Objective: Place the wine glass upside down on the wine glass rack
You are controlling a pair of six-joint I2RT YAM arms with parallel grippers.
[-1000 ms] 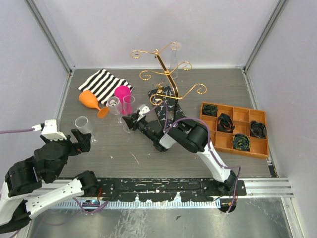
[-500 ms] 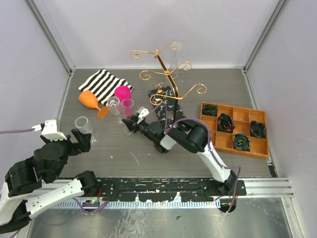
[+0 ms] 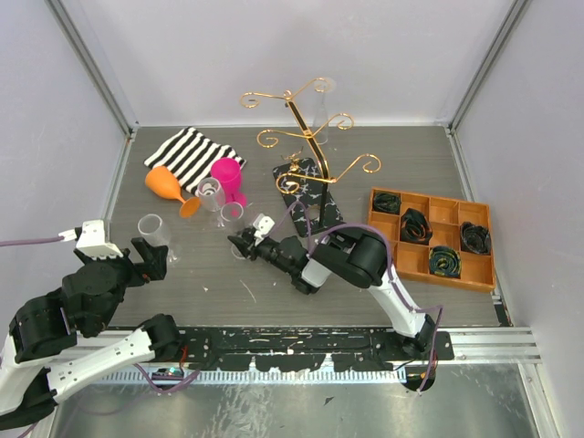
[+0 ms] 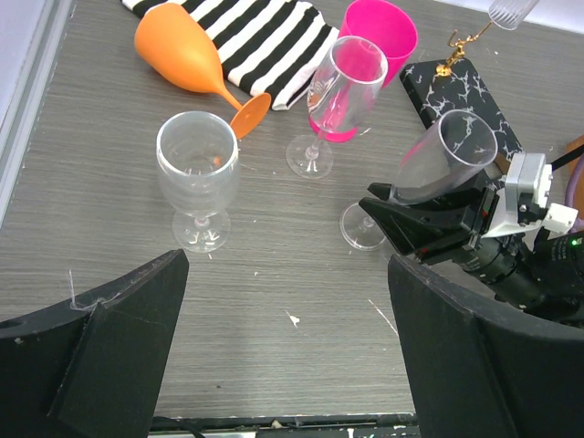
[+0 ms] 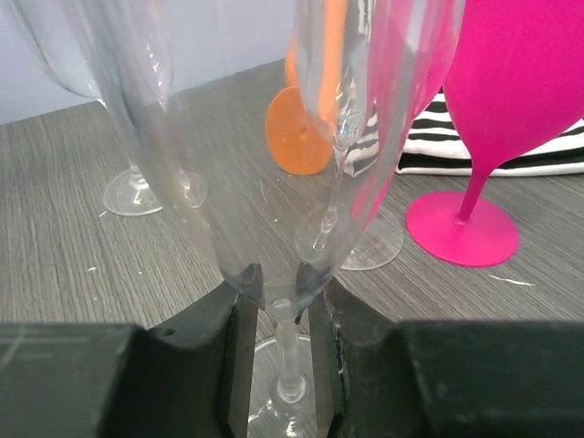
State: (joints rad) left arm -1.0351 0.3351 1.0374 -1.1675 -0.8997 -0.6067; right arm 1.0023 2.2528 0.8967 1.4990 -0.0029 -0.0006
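The wine glass [image 4: 444, 157] is clear and slender. It is upright near the table's middle, with the right gripper [image 3: 245, 245] clamped on the foot of its bowl (I cannot tell if its base touches the wood). There are four clear glasses in all: this one, two standing [image 3: 153, 228] [image 3: 210, 192], and one hanging [image 3: 321, 102] on the gold wine glass rack [image 3: 306, 137] at the far edge. One pink glass [image 3: 226, 173] stands and one orange glass [image 3: 162, 182] lies on its side. At the right edge, the orange tray [image 3: 427, 276] holds four dark coils [image 3: 415, 224], each in its own compartment. The left gripper [image 3: 149, 258] gapes wide, holding nothing.
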